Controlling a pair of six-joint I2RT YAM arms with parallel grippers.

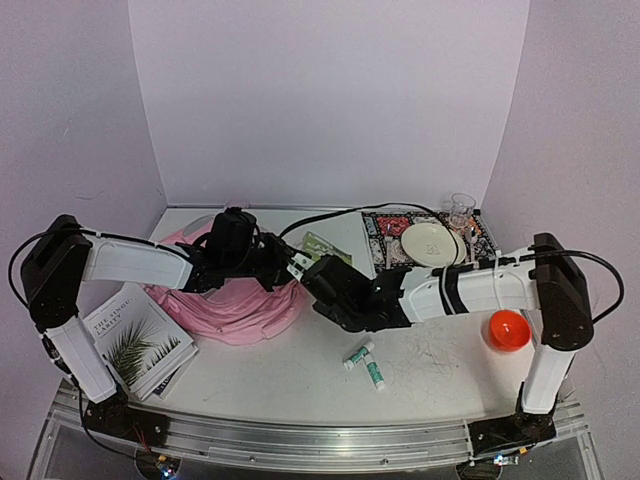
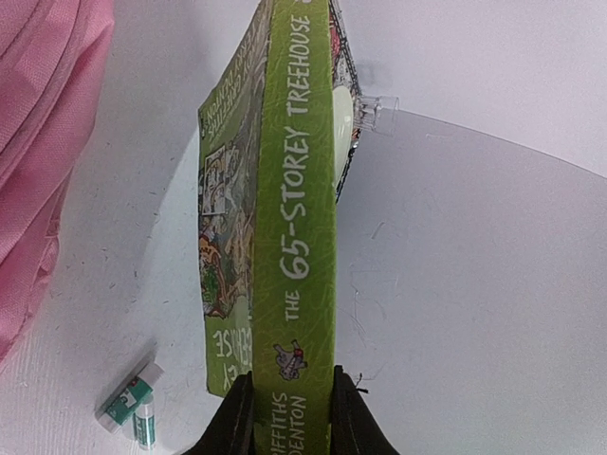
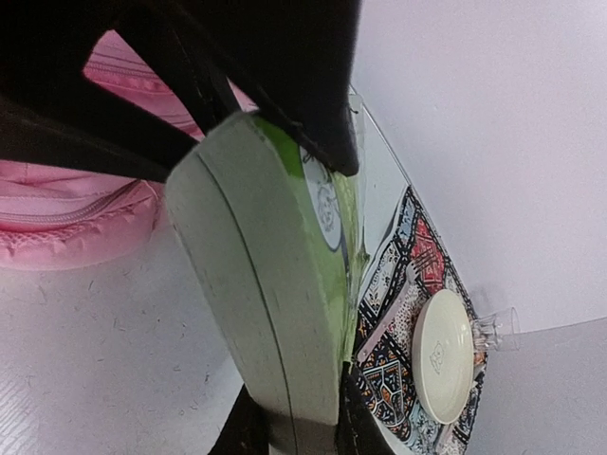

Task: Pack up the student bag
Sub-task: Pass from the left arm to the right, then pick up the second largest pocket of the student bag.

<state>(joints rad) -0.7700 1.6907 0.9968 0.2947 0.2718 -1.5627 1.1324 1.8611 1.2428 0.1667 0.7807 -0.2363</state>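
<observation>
We see left gripper (image 2: 292,393) and right gripper (image 3: 299,422) both pinching green book (image 2: 296,218), student bag (image 1: 235,305) lying on left arm's side.

The green paperback book (image 2: 305,237) carries "THE 65-STOREY TREEHOUSE" in white capitals on its spine, above cut-off author names ending "FFITHS" and "ENTON". The title on the white palm-leaf book (image 1: 135,338), near left, is too small to read.

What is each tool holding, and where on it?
Both clamp the green 65-Storey Treehouse book: left tool across the spine's author end, right tool across the page edge.
</observation>
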